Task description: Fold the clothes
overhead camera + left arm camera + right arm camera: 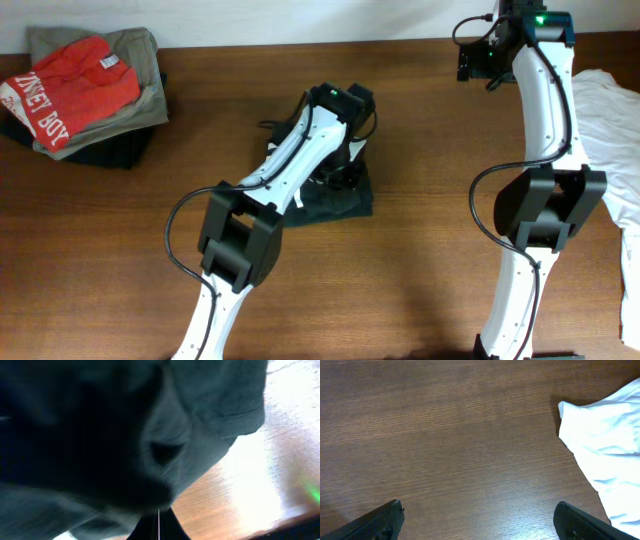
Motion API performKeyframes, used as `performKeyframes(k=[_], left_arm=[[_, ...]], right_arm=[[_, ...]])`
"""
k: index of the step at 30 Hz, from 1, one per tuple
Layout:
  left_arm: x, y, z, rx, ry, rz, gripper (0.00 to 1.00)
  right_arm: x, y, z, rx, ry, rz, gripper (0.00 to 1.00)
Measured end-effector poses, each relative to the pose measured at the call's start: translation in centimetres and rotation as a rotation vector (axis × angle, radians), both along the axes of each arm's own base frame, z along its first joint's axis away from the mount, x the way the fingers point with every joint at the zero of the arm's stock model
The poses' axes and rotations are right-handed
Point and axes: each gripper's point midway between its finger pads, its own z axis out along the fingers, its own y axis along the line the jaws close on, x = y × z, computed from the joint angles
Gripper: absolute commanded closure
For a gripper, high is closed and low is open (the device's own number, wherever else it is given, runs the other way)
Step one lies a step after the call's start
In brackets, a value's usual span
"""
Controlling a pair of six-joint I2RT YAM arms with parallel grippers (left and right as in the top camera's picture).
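Looking down, you've got a brown wood-grain bench (420,270) filling most of the overhead view; a strip of white wall past its far edge can be seen. In the left wrist view the wood shows bright glare. Two white-and-black arms come next. Your left arm (270,190) reaches to bench centre, and your right arm (545,150) stretches up the right side to the far edge. A crumpled white garment (615,130) lies at the right edge, beside the right arm. The far-left corner holds a stack: red shirt (70,90) w/ white lettering on top, olive garment (140,60) under it, dark garment (115,150) at the bottom. The black T-shirt (350,200) sits bunched at bench centre, directly under the left wrist and well apart from the other cloth. Left pincer (159,527) is pressed together, pinching T-shirt fabric, which fills its wrist cam. Right pincer (477,515) is spread wide over bare wood, holding nothing.
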Motion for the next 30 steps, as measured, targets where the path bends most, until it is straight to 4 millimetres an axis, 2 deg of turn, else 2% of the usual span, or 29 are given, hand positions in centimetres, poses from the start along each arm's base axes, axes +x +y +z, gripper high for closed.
performKeyframes(k=[1,2,3,4,6,8,9,11,13,15,16,17,19,20,21,22,24,27,30], left_arm=[[0.4,0.4,0.6,-0.001,-0.022,0.007,0.81],[1.2,0.8,1.9,-0.016,-0.062,0.019,0.5],[2.2,1.1,3.5,-0.042,-0.122,0.033,0.15],[2.9,1.2,4.8,-0.068,-0.165,0.046,0.04],[5.4,1.3,8.8,-0.156,-0.315,0.078,0.04],[7.2,1.5,10.7,-0.203,-0.401,0.113,0.04],[8.1,1.2,11.1,-0.223,-0.432,0.127,0.04],[9.2,1.0,10.5,-0.232,-0.445,0.157,0.05],[9.9,0.5,8.5,-0.23,-0.422,0.186,0.07],[10.2,0.1,5.3,-0.212,-0.365,0.197,0.11],[10.2,-0.1,3.7,-0.203,-0.335,0.2,0.16],[10.1,-0.2,2.0,-0.19,-0.303,0.205,0.17],[10.0,-0.4,-0.5,-0.178,-0.258,0.211,0.26],[10.0,-0.7,-1.1,-0.189,-0.248,0.214,0.3],[10.0,-0.9,-1.1,-0.201,-0.243,0.215,0.37],[10.0,-1.3,-1.0,-0.219,-0.238,0.212,0.52],[9.9,-1.6,-0.9,-0.24,-0.227,0.215,0.99],[9.7,-1.9,-0.8,-0.254,-0.215,0.214,0.99],[9.3,-1.7,0.3,-0.249,-0.204,0.205,0.99]], right_arm=[[0.0,0.0,0.0,0.0,-0.001,0.0,0.01],[0.0,0.0,0.0,0.0,-0.001,-0.001,0.01],[0.0,0.0,0.0,0.0,0.0,0.0,0.01],[0.0,0.0,0.0,0.0,-0.001,0.0,0.01],[0.0,0.0,0.0,0.0,-0.001,-0.001,0.01],[0.0,0.0,0.0,0.0,-0.002,-0.001,0.01],[0.0,0.0,0.0,0.0,0.0,0.0,0.01],[0.0,0.0,0.0,0.0,-0.001,-0.001,0.01],[0.0,0.0,0.0,0.0,0.0,-0.001,0.01],[0.0,0.0,0.0,0.0,-0.001,0.0,0.01],[0.0,0.0,0.0,0.0,0.0,0.0,0.01],[0.0,0.0,0.0,0.0,-0.001,0.0,0.01],[0.0,0.0,0.0,0.0,0.0,-0.001,0.01],[0.0,0.0,0.0,0.0,0.0,0.0,0.01],[0.0,0.0,0.0,0.0,-0.001,0.0,0.01],[0.0,0.0,0.0,0.0,0.0,0.0,0.01],[0.0,0.0,0.0,0.0,-0.001,0.0,0.01],[0.0,0.0,0.0,0.0,0.0,0.0,0.01],[0.0,0.0,0.0,0.0,-0.001,-0.001,0.01]])
